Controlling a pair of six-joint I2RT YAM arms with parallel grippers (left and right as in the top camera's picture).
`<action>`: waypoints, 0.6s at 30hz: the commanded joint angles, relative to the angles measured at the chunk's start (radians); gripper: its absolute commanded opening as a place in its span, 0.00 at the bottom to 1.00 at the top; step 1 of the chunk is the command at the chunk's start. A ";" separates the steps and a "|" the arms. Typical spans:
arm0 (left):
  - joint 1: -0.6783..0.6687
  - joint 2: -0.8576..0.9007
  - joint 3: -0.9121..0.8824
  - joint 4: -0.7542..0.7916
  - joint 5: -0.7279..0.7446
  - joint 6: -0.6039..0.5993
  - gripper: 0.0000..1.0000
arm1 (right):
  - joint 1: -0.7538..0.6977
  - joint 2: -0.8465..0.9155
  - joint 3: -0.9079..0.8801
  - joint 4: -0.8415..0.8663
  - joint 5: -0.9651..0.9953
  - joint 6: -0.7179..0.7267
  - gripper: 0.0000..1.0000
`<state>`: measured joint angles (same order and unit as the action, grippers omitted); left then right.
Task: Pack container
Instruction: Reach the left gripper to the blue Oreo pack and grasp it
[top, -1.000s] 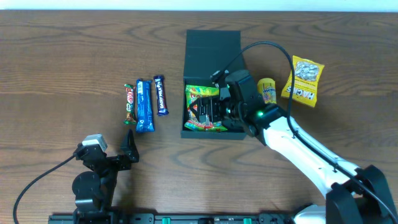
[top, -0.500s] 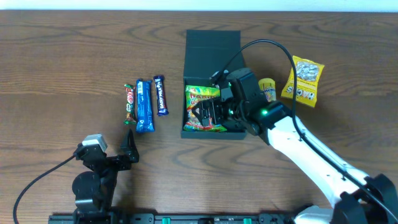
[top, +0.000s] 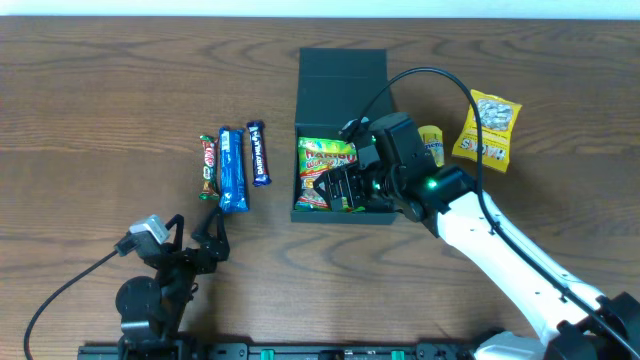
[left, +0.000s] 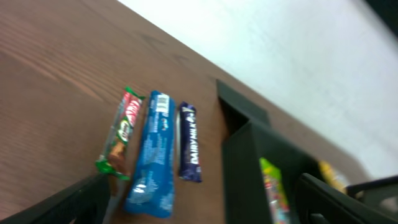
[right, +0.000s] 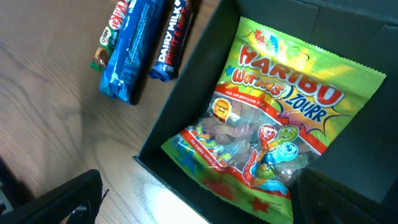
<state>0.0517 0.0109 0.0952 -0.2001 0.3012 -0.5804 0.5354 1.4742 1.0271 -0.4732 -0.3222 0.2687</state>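
Container (top: 342, 85) lies lid-open w/ Haribo bag (top: 325, 160) inside. R gripper (top: 338, 187) hovers over its near half, jaws apart, empty, hiding the bag's lower part. Choc bars (top: 232, 165) lie just left of container, long axes parallel to its left wall. L gripper (top: 197, 228), jaws apart, is nearer them. Left wrist view blurred.

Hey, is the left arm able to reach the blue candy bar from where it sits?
Probably yes. The left gripper is open just short of the blue candy bar, with bare table between. The right gripper is over the container, out of the way.
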 joint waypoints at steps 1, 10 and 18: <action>0.006 -0.005 -0.016 0.070 0.061 -0.155 0.95 | -0.024 -0.019 0.013 -0.016 -0.003 -0.018 0.99; 0.006 0.220 0.248 -0.058 -0.087 0.244 0.96 | -0.251 -0.164 0.013 -0.122 -0.003 0.002 0.99; 0.005 0.807 0.623 -0.191 -0.155 0.403 0.96 | -0.338 -0.283 0.013 -0.177 0.001 -0.041 0.99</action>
<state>0.0517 0.6876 0.6365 -0.3683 0.1864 -0.2802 0.2104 1.2072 1.0283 -0.6411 -0.3206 0.2516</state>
